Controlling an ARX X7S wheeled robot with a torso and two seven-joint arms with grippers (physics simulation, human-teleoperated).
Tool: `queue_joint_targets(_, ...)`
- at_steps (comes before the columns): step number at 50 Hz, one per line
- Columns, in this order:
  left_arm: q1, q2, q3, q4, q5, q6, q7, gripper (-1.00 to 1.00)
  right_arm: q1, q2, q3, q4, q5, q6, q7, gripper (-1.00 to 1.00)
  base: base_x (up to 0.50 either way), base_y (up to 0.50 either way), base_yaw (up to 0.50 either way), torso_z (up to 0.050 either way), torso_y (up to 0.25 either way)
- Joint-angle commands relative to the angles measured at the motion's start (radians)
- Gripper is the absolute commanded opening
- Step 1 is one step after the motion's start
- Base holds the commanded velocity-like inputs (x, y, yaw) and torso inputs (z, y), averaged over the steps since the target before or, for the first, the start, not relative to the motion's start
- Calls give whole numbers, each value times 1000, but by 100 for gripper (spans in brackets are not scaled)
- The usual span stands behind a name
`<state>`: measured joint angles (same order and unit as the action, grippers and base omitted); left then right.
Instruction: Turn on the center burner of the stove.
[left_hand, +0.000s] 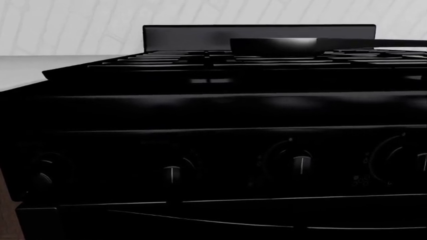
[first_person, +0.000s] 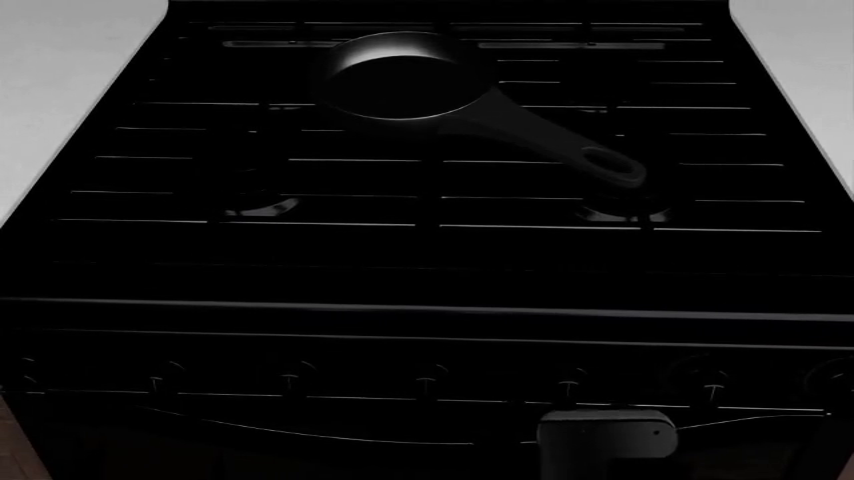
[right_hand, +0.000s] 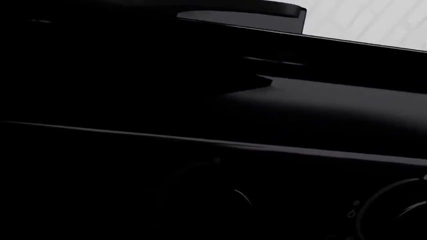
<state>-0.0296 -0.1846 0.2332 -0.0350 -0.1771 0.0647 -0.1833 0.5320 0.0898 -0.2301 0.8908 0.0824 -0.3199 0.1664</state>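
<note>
The matte-black stove (first_person: 427, 260) fills the head view, with thin grate bars on top and a row of several small black knobs (first_person: 430, 380) along its front panel. A grey part of my right arm (first_person: 607, 435) shows at the bottom edge, just below the knob right of the middle one (first_person: 570, 384); its jaws are hidden. The right wrist view is very dark and close to the panel, with one knob (right_hand: 207, 200) dimly ahead. The left wrist view faces the panel from the left and shows knobs (left_hand: 175, 172). No fingers show in either wrist view.
A black frying pan (first_person: 400, 80) sits on the back grates, its handle (first_person: 574, 150) pointing to the front right; it also shows in the left wrist view (left_hand: 277, 46). White countertop (first_person: 60, 90) flanks the stove on the left and right (first_person: 801, 60). A pale tiled wall (left_hand: 80, 25) stands behind.
</note>
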Motion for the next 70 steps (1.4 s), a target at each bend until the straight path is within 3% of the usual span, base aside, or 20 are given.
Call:
queue_joint_targets(1,-1,-5,7,-1,-3,2,-5,100,143,-28,-2,323,17,-130,-35,100,19,0,7,0,0)
queue_joint_targets(9,0,-9,10,4,-10,2,-6,100,127,-22,-12,249,18,-87,-32,100,20,0,9,0,0)
queue_joint_targets(10,0,-9,11,3,-10,3,-7,100,121,-21,-8,237,23,-91,-32,-100,20,0,9,0,0)
queue_joint_targets(22,-3,-14,22,-1,-14,4,-5,100,39,13,-37,-66,2,80,10,-100,12,0,7,0,0)
queue_joint_targets(29,-5,-18,28,-4,-19,4,-2,100,2,81,-132,-351,-139,346,47,-100,2,0,3,0,0)
queue_joint_targets(40,-12,-21,35,-11,-25,0,-1,100,5,159,-246,-587,-316,646,13,-100,1,0,2,0,2)
queue_joint_targets(53,-10,-26,42,-11,-32,10,-1,100,52,225,-420,-752,-539,903,-90,-100,-1,1,1,0,4)
queue_joint_targets(70,-12,-31,49,-9,-37,4,-10,100,139,282,-648,-732,-736,1013,-260,-100,-2,1,2,0,4)
